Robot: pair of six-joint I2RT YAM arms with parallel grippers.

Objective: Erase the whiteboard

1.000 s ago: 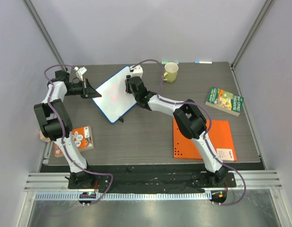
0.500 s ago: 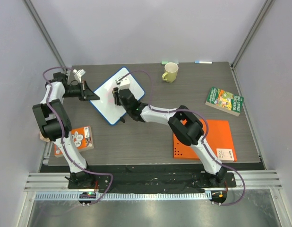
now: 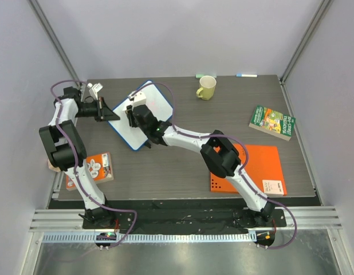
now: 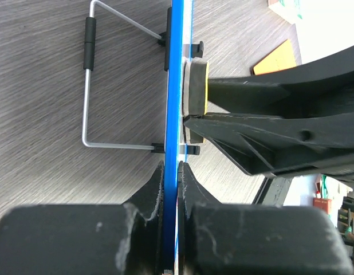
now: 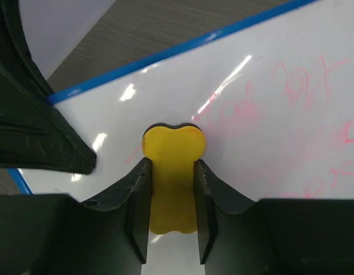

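Between the right gripper [image 5: 171, 167] fingers a yellow eraser [image 5: 172, 140] is clamped and pressed flat on the whiteboard [image 5: 165, 74], beside red marks [image 5: 303, 80]; the board's blue rim [image 4: 176, 69] is pinched by the left gripper [image 4: 171, 168], bracing it against wiping force, at the table [image 3: 165, 172] far-left

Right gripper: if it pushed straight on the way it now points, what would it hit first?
The whiteboard. The right gripper is shut on a yellow eraser, whose front face looks pressed against the white surface, so there seems to be no free travel ahead.
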